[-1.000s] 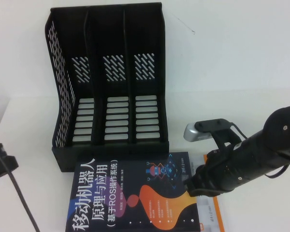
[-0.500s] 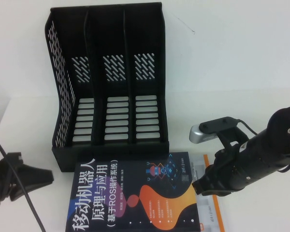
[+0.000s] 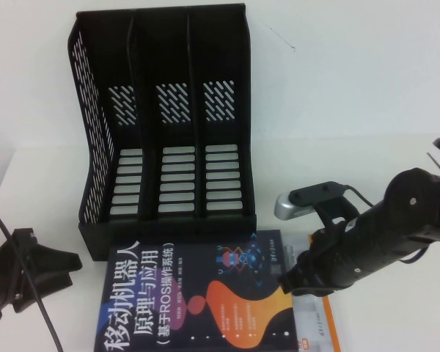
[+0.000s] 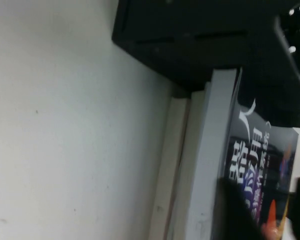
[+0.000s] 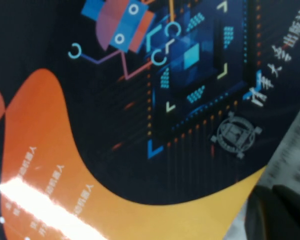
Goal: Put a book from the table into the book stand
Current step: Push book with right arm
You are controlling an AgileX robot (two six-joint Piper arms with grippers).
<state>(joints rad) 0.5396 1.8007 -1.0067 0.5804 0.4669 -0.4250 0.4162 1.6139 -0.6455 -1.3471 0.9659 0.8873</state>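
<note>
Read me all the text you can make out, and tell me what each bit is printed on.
"移动机器人 原理与应用 (基于ROS操作系统)": white title on the book, which the right gripper reaches at its right edge.
Vertical white publisher lettering on its cover: "清华大学出版社"; round seal: too small to read.
Book stand, left gripper: no text.

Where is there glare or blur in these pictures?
Right wrist view: a bright glare streak on the book cover's orange patch; the right gripper sits at the book's right edge. Left wrist view: soft all over, the table evenly lit, the stand almost featureless black. High view: the left gripper left of the book.
</note>
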